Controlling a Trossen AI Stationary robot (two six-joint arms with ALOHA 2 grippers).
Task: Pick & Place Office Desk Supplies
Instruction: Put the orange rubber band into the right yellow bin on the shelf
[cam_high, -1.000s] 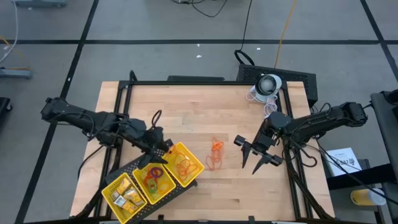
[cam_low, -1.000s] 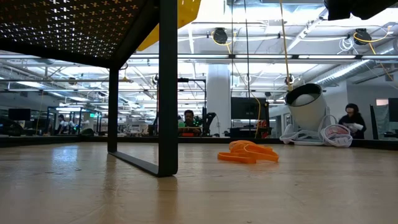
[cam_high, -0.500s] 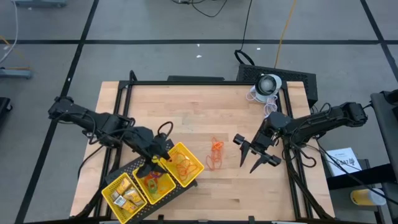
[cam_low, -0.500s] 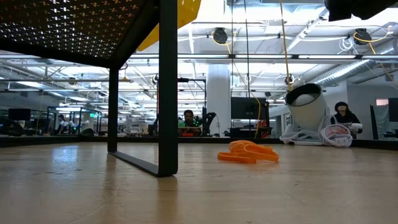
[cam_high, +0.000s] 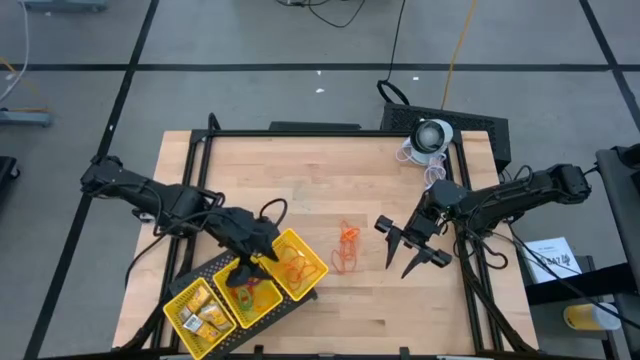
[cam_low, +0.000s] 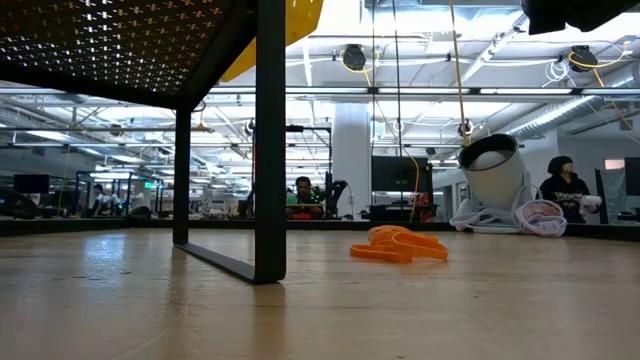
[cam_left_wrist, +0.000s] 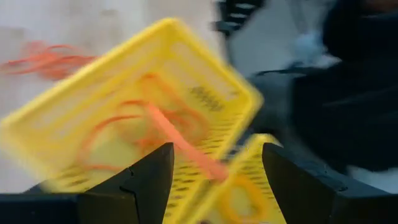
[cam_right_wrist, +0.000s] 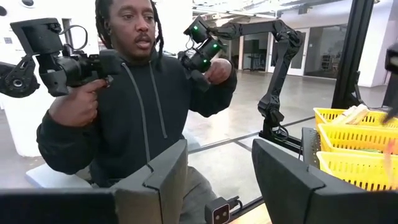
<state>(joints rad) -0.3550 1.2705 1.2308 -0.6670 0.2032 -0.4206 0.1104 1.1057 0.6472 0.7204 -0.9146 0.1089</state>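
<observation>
High view: loose orange rubber-band loops (cam_high: 346, 247) lie in a small heap on the bare wood mid-table, between the two arms. More bands sit already in the end compartment of the yellow tray (cam_high: 313, 258), red and green rings (cam_high: 247, 288) in the middle one, yellow-gold blocks (cam_high: 201, 314) in the far one.

From my left gripper (cam_high: 250, 266), over the tray's middle and end compartments, the heap lies toward the table's centre, past the tray rim. From my right gripper (cam_high: 412, 252) it lies well below the open fingertips and some way off, on the side toward the tray. I judge the right arm nearer.

Left wrist view: an orange band (cam_left_wrist: 180, 144) stretches straight between my left fingers (cam_left_wrist: 137, 180), which stand apart; whether it is gripped or dropping I cannot tell. Right jaws part open, empty.

Bands are thin, limp, tangled; heap runs long roughly front to back. Tray is perforated plastic mesh. Low view confirms the heap (cam_low: 398, 245) sits flat, low.
</observation>
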